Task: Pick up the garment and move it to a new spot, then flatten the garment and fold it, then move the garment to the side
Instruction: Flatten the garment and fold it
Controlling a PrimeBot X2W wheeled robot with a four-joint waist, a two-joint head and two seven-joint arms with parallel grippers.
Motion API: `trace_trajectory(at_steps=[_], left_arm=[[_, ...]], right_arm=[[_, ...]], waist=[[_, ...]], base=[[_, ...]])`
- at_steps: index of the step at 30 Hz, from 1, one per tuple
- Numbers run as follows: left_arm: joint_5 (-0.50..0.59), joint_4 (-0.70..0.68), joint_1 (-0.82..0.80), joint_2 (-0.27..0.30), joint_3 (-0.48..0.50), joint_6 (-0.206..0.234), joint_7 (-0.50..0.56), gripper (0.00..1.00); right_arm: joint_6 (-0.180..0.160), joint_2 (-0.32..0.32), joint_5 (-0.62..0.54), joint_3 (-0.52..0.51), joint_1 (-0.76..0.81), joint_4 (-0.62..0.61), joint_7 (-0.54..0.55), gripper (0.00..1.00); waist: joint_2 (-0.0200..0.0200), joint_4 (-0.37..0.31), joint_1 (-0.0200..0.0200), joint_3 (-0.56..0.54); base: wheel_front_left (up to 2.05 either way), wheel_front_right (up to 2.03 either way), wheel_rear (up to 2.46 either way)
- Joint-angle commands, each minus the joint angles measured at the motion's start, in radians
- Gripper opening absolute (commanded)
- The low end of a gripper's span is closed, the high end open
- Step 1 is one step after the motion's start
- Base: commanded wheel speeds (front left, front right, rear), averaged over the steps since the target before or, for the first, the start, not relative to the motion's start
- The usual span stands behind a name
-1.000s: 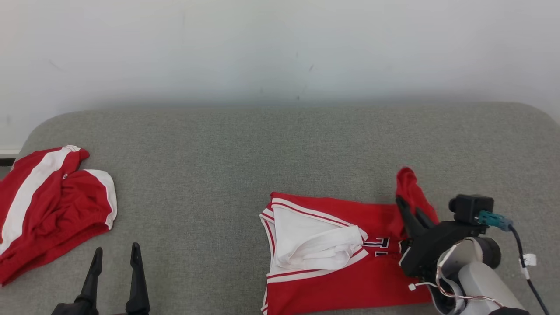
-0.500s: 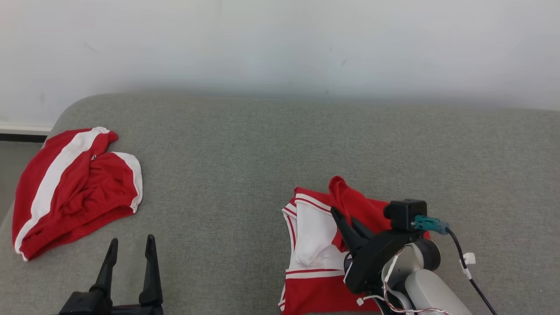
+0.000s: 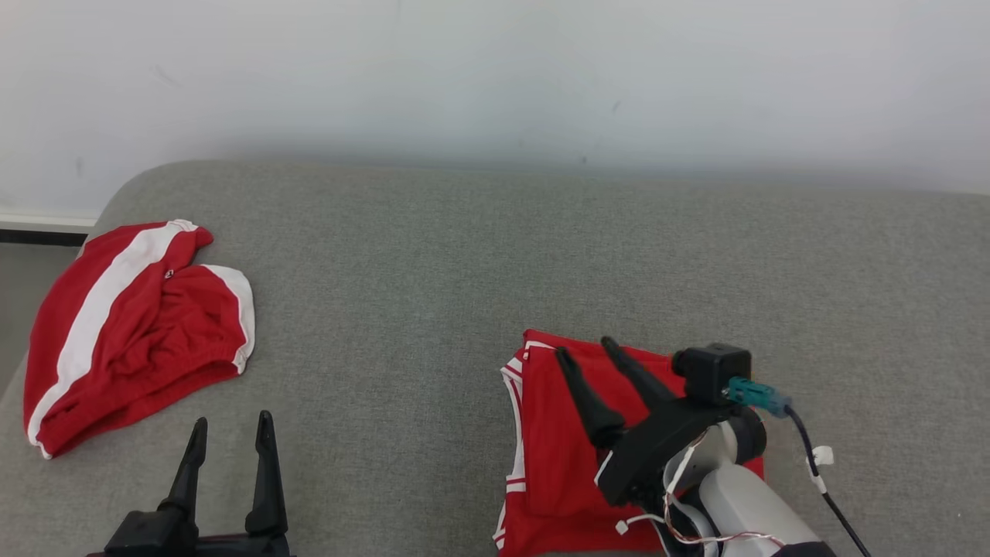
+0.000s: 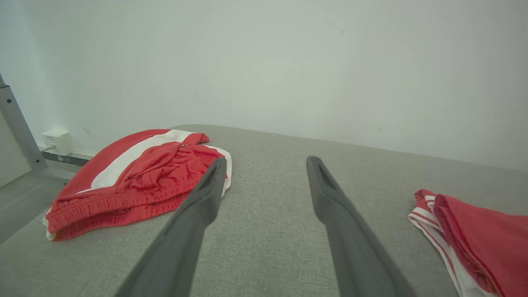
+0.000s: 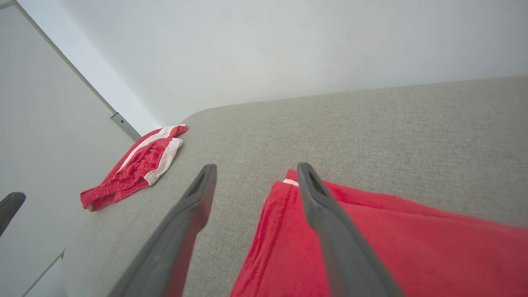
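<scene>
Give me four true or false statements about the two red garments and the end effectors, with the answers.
1. The right end effector is over the folded red garment. True.
2. Its jaws are shut on the cloth. False: they stand open, holding nothing.
3. The left end effector is open and apart from the crumpled red and white garment. True.
4. That crumpled garment lies on the robot's right. False: it lies on its left, on the grey cushion.

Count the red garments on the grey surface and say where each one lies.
2. A crumpled red-and-white garment lies at the far left; a folded red garment lies right of centre, beneath the open right gripper.
</scene>
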Motion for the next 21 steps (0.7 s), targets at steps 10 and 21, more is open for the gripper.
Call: trace_trajectory(at_steps=[10,21], left_arm=[[0.012,-0.011,0.027,-0.001,0.014,-0.003,-0.003,1.00],[0.024,-0.024,0.063,-0.001,0.048,-0.007,-0.003,1.00]], right_arm=[[-0.002,-0.097,-0.059,-0.134,0.051,-0.077,-0.133,1.00],[-0.002,-0.143,-0.091,-0.249,0.224,-0.224,-0.195,1.00]], waist=[[0.0000,-0.042,0.0000,-0.026],[0.0000,-0.105,0.0000,-0.047]], base=[[0.00,0.00,0.00],[0.00,0.00,0.00]])
